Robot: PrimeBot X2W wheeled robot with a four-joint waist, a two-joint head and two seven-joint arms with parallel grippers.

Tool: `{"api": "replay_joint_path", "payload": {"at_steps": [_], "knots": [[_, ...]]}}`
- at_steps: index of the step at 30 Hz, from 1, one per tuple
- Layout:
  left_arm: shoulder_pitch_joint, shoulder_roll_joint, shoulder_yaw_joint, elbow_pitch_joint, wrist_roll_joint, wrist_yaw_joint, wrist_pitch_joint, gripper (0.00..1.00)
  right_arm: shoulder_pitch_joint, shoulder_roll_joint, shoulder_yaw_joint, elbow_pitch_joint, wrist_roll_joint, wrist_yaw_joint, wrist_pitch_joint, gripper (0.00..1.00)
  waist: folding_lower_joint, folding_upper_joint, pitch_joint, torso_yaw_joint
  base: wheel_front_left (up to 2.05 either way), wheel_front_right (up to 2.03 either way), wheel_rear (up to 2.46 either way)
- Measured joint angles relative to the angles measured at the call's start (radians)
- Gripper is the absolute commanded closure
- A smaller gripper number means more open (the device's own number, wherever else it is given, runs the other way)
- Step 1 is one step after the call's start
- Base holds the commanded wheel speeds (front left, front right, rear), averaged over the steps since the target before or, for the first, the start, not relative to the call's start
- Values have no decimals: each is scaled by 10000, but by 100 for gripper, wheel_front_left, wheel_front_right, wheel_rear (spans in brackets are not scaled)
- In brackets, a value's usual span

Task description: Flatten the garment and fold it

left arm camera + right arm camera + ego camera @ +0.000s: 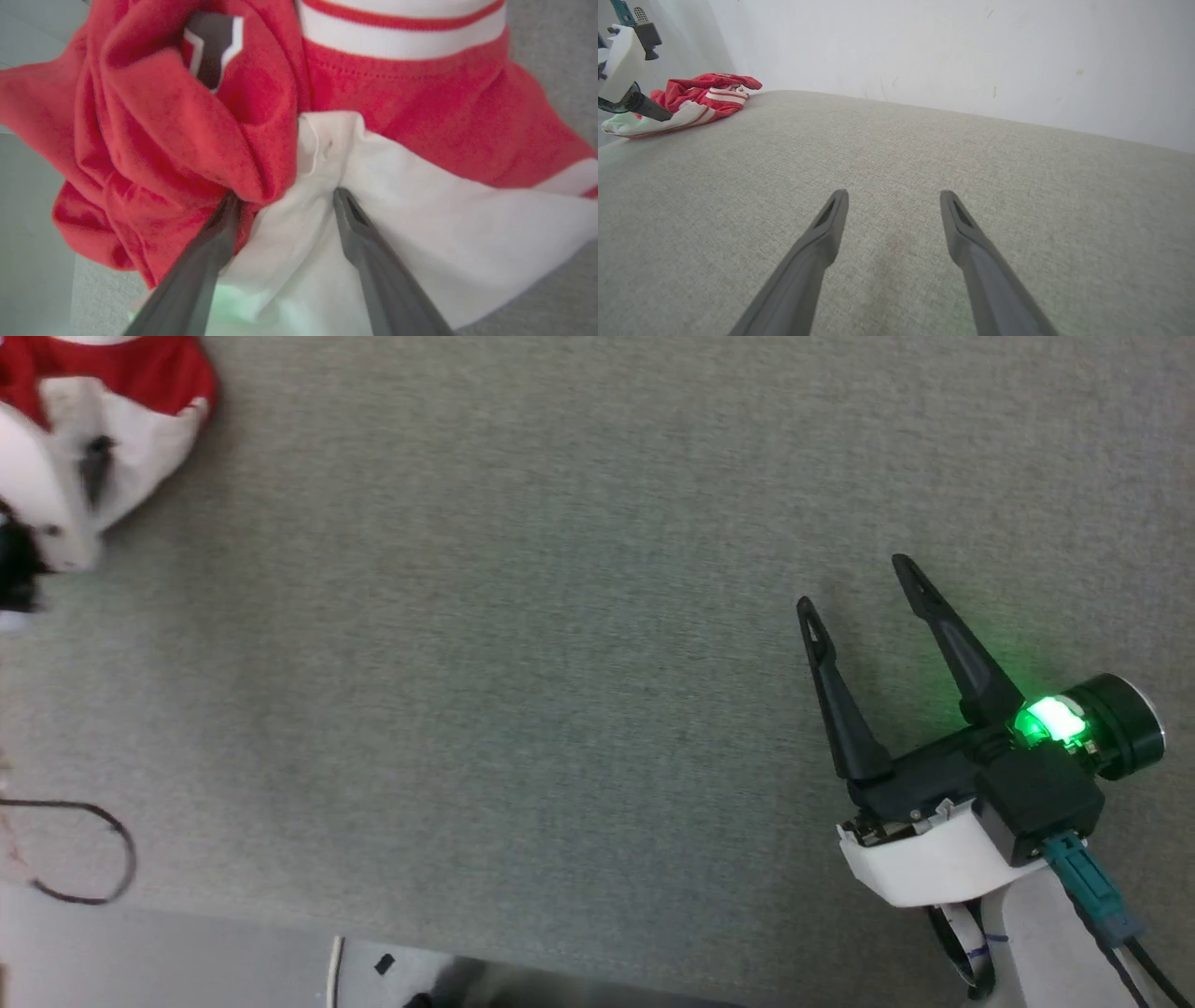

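The red and white jersey point(397, 93) lies bunched up at the far left of the grey pad point(560, 616). The left gripper point(285, 193) pokes its spread fingers into the cloth. The right gripper point(852, 583) is spread wide, holding nothing. One black letter point(210, 51) shows (too folded to read).

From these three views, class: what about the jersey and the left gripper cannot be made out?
Garment outline: head view, cut off by the top-left corner, blurred.
Lettering: left wrist view, mostly folded under red cloth, unreadable.
Left gripper fingertips: left wrist view, sunk in folds; contact with the grey surface beneath unclear.
Right wrist view: garment too small for detail.
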Motion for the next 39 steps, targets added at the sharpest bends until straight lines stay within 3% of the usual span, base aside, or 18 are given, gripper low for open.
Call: {"api": "replay_joint_path", "payload": {"at_steps": [2,4,7,10,20,29,33,39], "knots": [[-151,385,-173,2,-520,0,589,0,-15,10,-23,-8,0,0,0,0,0,0,142,-176,0,0,0],[-243,663,-320,-35,-1198,0,1241,100,-19,25,-50,-4,0,0,0,0,-1,0,238,-337,0,0,0],[-196,947,-472,-263,-2029,0,1509,100,-18,69,-94,25,2,0,-6,0,0,0,276,-499,0,0,0],[84,1064,-520,-251,-2278,0,825,100,-15,90,-178,171,15,0,-6,0,0,0,150,-537,0,0,0],[795,1049,-681,253,-2284,-4,-2669,100,-5,128,-978,711,176,0,-6,0,2,-1,-1074,-443,0,0,0],[591,1390,-1024,-357,-1657,-4,-5921,100,475,153,-1643,1078,278,0,-6,0,1,0,-2759,-444,0,0,0],[214,1264,-1114,-1009,-1469,-4,-6769,100,807,165,-1708,1195,349,0,-6,0,-1,0,-3536,-504,0,0,0],[89,403,-1536,-2500,-1371,17,-6901,100,1222,167,-1705,1292,667,-2,-6,0,-1,-1,-4556,-675,0,0,0]]}}
